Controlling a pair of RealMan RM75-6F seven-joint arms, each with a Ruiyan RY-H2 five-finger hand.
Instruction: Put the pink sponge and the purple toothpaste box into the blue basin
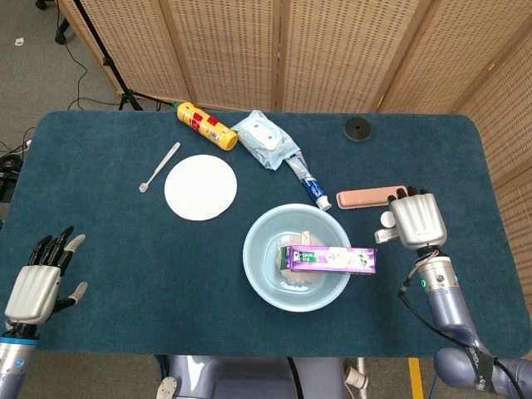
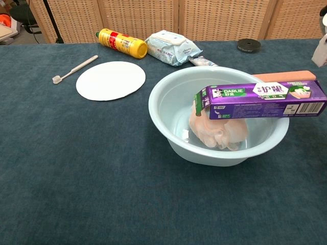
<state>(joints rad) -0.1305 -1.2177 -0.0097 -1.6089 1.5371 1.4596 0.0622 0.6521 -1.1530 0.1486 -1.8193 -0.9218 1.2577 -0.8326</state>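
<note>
The blue basin (image 1: 263,264) (image 2: 168,132) sits near the table's front middle. The pink sponge (image 1: 286,262) (image 2: 217,131) lies crumpled inside it. The purple toothpaste box (image 1: 331,259) (image 2: 260,100) lies across the basin, one end inside over the sponge, the other end resting on the right rim and sticking out. My right hand (image 1: 413,219) hovers just right of the box, fingers apart, holding nothing; only a sliver of it shows at the chest view's right edge (image 2: 322,48). My left hand (image 1: 40,278) is open at the front left table edge.
A white round plate (image 1: 200,187), a toothbrush (image 1: 159,166), a yellow bottle (image 1: 206,125), a wipes pack (image 1: 264,139), a toothpaste tube (image 1: 307,184) and a black disc (image 1: 358,128) lie behind the basin. A pink case (image 1: 369,197) lies beside my right hand.
</note>
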